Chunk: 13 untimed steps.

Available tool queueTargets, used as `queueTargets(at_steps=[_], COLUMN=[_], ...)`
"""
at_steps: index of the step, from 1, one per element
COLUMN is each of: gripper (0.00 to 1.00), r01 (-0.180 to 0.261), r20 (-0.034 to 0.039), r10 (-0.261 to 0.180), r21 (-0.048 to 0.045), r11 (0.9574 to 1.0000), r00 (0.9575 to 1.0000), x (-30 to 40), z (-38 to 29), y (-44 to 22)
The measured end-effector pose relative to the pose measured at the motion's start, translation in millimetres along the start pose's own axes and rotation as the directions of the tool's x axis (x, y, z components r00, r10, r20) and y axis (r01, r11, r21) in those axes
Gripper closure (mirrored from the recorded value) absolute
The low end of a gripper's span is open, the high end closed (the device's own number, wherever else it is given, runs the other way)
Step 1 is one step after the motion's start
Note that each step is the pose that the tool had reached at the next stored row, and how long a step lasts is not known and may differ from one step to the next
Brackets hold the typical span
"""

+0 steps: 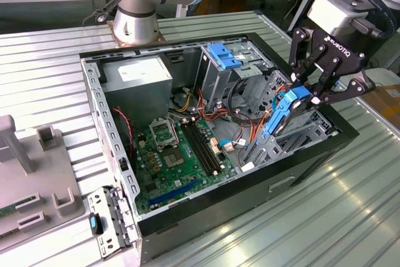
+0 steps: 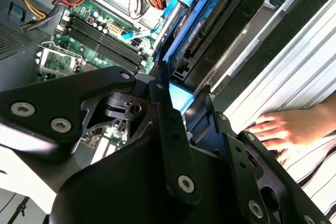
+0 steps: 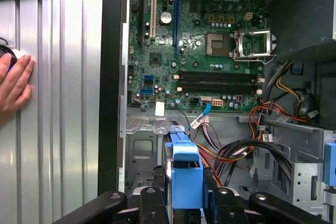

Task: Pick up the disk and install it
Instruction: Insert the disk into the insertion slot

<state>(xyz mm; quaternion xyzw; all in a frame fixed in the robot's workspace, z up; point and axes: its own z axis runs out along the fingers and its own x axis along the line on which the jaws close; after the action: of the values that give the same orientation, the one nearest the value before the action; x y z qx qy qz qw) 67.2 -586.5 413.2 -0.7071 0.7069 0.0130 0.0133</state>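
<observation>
On the near side of the ribbed metal table (image 1: 325,217), a loose metal bracket (image 1: 109,223) lies beside the corner of the open computer case (image 1: 206,211). A person's hand (image 3: 13,85) rests flat on the table just outside the case wall, as seen in both wrist views. Inside, the green motherboard (image 1: 175,154) covers the case floor. At the exterior view's right, the gripper (image 1: 306,92) pinches the disk (image 1: 281,114) by the top of its blue frame. The disk stands on edge, tilted, with its lower end in the metal drive bay at the case's rim. Further back sit the grey power-supply box (image 1: 137,76) and a blue latch (image 1: 222,54) on top of the metal cage. The arm's base (image 1: 134,23) stands behind the case.
</observation>
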Motion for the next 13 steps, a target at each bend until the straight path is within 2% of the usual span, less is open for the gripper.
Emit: queueTargets(at_steps=[5,7,8,13], gripper=[0.64,0.62,0.56,0.56], r01=[0.0,0.0,0.0,0.0], r20=[0.0001,0.0,0.0,0.0], r10=[0.0,0.0,0.0,0.0], r21=[0.0,0.0,0.0,0.0], r11=[1.0,1.0,1.0,1.0], r00=[1.0,1.0,1.0,1.0], x=[0.0,0.0,0.0,0.0], z=[0.3,0.3,0.3,0.4], y=[0.0,0.0,0.0,0.0])
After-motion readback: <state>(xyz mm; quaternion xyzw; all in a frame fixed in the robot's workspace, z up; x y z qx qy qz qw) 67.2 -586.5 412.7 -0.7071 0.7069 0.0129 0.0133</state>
